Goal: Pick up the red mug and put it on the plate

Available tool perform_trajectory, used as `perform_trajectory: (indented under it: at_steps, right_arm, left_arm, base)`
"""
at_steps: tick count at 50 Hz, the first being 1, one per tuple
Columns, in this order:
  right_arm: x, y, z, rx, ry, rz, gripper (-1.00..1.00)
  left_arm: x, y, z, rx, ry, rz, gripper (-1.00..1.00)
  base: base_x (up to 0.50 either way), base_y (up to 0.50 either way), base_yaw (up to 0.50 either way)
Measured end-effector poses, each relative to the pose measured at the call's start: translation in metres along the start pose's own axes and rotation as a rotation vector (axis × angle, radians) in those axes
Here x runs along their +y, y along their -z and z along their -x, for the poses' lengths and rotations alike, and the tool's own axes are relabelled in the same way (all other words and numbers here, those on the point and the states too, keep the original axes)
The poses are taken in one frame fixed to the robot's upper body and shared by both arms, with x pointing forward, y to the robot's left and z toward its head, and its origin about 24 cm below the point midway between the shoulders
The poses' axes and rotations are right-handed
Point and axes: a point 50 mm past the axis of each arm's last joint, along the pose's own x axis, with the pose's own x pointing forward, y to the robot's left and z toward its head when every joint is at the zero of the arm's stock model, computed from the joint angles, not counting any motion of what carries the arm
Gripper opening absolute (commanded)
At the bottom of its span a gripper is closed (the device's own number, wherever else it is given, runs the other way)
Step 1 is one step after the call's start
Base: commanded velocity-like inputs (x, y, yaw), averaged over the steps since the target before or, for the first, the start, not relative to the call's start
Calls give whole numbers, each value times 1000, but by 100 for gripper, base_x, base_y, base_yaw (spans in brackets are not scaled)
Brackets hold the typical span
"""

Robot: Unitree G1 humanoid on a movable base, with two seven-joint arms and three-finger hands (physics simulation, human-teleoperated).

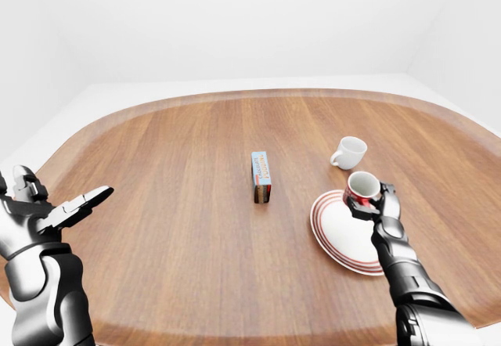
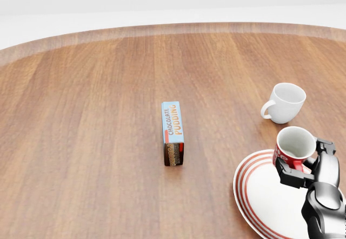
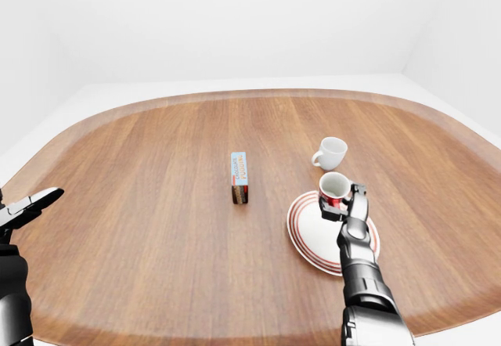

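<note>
While the right robot hand [image 2: 303, 168] grips it, the red mug [image 2: 294, 147] sits upright at the fingertips, over the upper edge of the plate [image 2: 259, 196]; whether its base touches the plate cannot be told. Fingers [image 2: 289, 175] wrap the mug's lower wall, clenched on it, mouth facing up, white inside.

Plate: white, red rings at rim, lying flat on the tabletop [image 2: 81, 141] near the bottom right of the head view, close to the tabletop's near edge in the eye views.

Left robot hand [image 1: 66, 209]: at lower left of the left-eye view, fingers spread, released, holding nothing, raised over the tabletop's left rim.

Open wood lies between the two hands. Mid-table, a chocolate pudding box [image 2: 173, 133] stands on its long edge, well apart from the plate, to its left. Just above the plate, a white cup [image 2: 285, 103] stands upright, handle to the left, near the red mug but apart. Beyond that, bare wood runs to the far curved rim.
</note>
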Motion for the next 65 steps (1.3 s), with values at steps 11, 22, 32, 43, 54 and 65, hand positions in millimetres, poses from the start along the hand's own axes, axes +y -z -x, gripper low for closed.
perform_trajectory:
  at_steps: [11, 22, 32, 43, 54, 65]
  right_arm:
    - [-2, 29, 0, 160, 41, 17, -100]
    - [-7, 44, 3, 240, 98, 13, -100]
    - [-12, 49, 5, 271, 147, 3, -100]
    - [-16, 52, 6, 286, 186, -4, -100]
    - [-17, 53, 6, 291, 184, -9, -65]
    - [-14, 53, 6, 288, 161, -2, -42]
  left_arm:
    - [0, 0, 0, 0, 0, 3, 100]
    - [0, 1, 0, 3, -1, 4, 100]
    - [1, 3, 0, 14, -3, 3, 100]
    - [2, 3, 0, 14, -4, 5, 100]
    - [1, 1, 0, 6, -6, 7, 100]
    - [2, 2, 0, 11, -7, 6, 100]
  base:
    - [0, 0, 0]
    - [0, 0, 0]
    - [0, 0, 0]
    - [0, 0, 0]
    - [0, 0, 0]
    - [0, 0, 0]
